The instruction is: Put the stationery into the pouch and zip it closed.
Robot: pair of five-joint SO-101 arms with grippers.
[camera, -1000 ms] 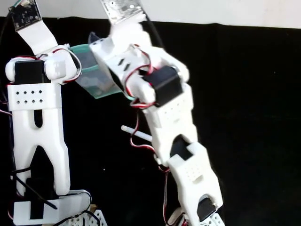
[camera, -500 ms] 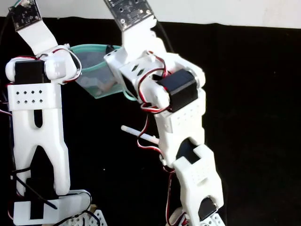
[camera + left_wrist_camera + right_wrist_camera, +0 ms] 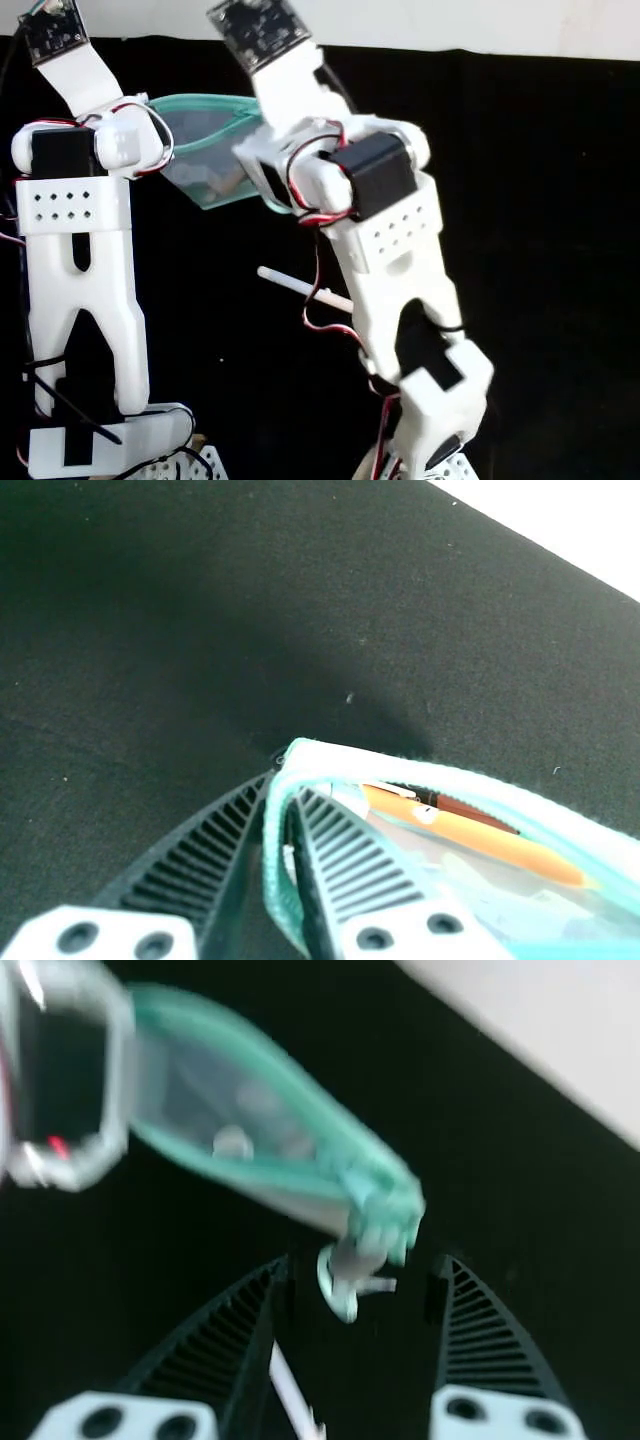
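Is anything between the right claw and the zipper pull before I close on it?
Nothing visible. The zipper pull hangs between the open fingers of the right claw, at one end of the pouch; the left claw grips the other end.

high: fixed, above, farther off, looks down over table (image 3: 550,200) | left wrist: very near, along left gripper (image 3: 283,790) to pouch (image 3: 480,890) rim | right wrist: near, along right gripper (image 3: 365,1265) to pouch end | shared by all: pouch, table
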